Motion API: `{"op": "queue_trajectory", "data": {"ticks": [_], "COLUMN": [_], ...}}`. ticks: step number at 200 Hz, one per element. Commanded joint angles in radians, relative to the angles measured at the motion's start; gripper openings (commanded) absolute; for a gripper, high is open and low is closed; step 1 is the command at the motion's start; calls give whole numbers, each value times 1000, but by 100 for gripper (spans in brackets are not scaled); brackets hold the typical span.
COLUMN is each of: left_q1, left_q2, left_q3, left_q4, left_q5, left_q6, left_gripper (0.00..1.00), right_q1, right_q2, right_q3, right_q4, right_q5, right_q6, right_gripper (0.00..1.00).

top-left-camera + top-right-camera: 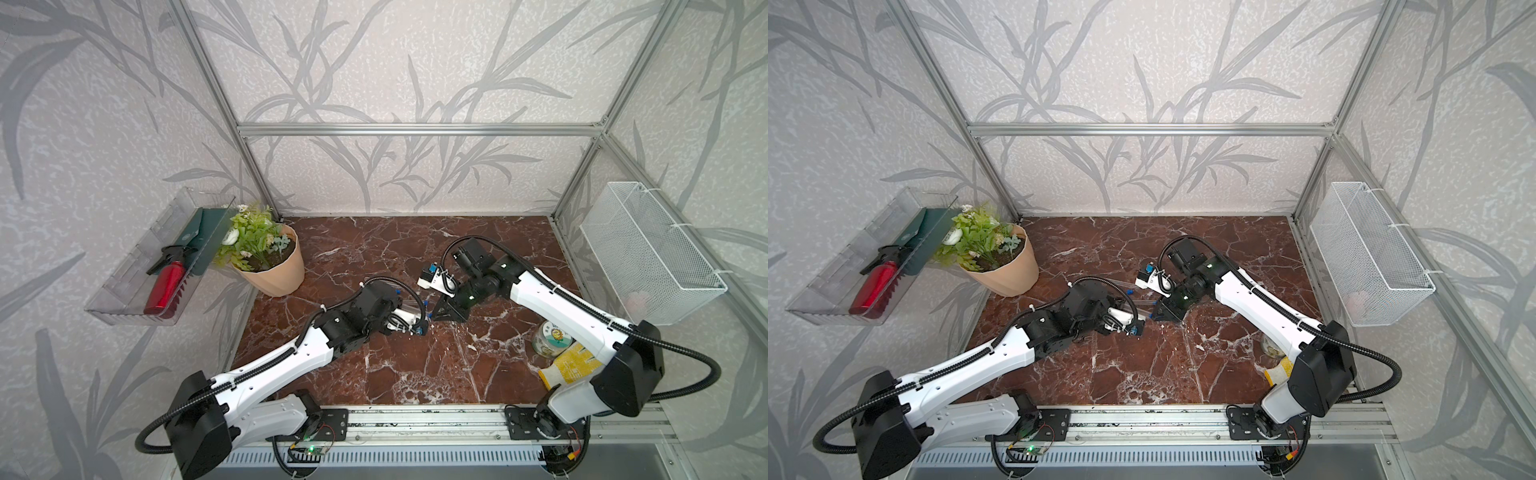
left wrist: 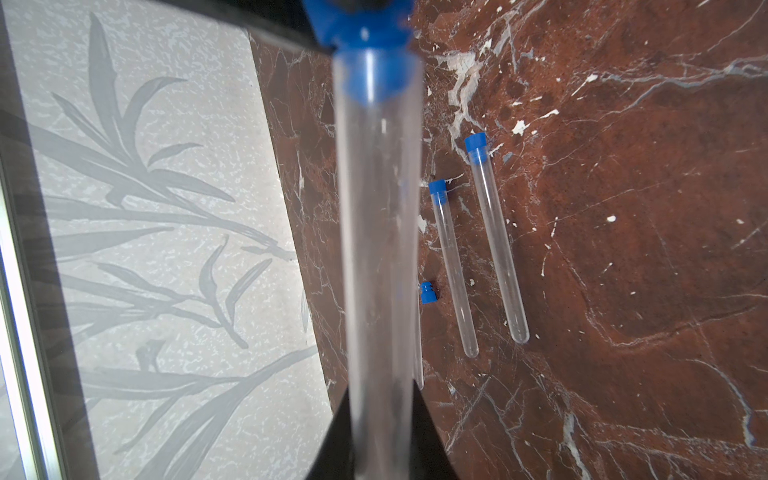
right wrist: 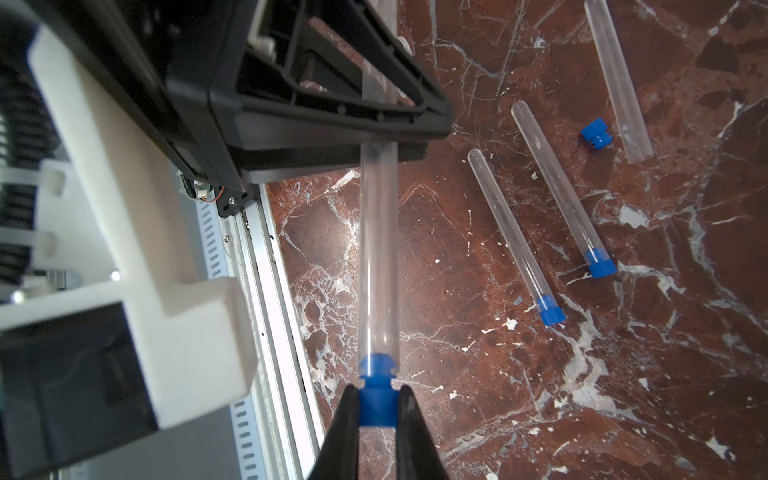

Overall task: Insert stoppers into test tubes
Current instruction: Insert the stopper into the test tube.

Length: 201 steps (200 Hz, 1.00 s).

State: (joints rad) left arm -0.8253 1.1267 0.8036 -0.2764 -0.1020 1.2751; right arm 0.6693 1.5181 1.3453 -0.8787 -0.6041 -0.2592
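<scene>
Right gripper: the right gripper (image 3: 377,399) had its jaws drawn narrow onto the head of a blue stopper (image 3: 377,409), one black finger on each side.
Left gripper: the left gripper (image 2: 380,428) was clamped around the held test tube (image 2: 376,249) towards its rounded end, leaving the mouth end free.
Where the work was: both grippers met above the middle of the marble tabletop (image 1: 415,365). The stopper's ribbed end was just inside the tube's mouth and its head was outside.
Step in hand: probably the last push to seat this stopper; it looked only partly home.
Capped test tubes: two capped test tubes (image 3: 513,232) (image 3: 557,187) lay side by side on the marble, apart from each other.
Left to do: an open test tube (image 3: 619,79) lay flat with a loose stopper (image 3: 597,133) just beside it, not touching.
Tube handling: likely light, stiff, smooth and brittle. It would roll on the marble and slip in hard jaws.
Where to hold the tube: mid-body or nearer the closed end, gently, with the mouth exposed.
Stopper handling: likely light and slightly yielding, and so small that it could easily twist in the jaws.
Where to hold the stopper: across the head, ribs clear.
Risk: an off-axis push could crack the rim or shoot the tube backwards.
</scene>
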Motion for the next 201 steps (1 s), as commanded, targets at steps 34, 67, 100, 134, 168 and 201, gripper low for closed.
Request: {"op": "queue_trajectory", "data": {"ticks": [34, 67, 100, 134, 168, 201], "left_q1": [-67, -76, -101, -107, -109, -81], "left_q2": [-26, -38, -50, -54, -73, -96], "left_q3": [25, 30, 10, 11, 0, -54], "left_q4": [42, 42, 124, 142, 160, 136], "left_q5": [265, 351, 408, 452, 459, 312], "left_q6": [-82, -126, -204, -237, -266, -237], "left_gripper": [0, 0, 0, 0, 0, 0], "right_q1": [4, 4, 12, 21, 22, 16], "right_q2": [-41, -58, -78, -79, -81, -128], "right_q3": [-12, -45, -85, -85, -99, -111], "right_q4": [503, 587, 666, 674, 707, 672], "right_q5": [-120, -111, -86, -73, -72, -6], "right_q6": [186, 253, 283, 252, 266, 246], "right_gripper": [2, 2, 2, 3, 10, 48]}}
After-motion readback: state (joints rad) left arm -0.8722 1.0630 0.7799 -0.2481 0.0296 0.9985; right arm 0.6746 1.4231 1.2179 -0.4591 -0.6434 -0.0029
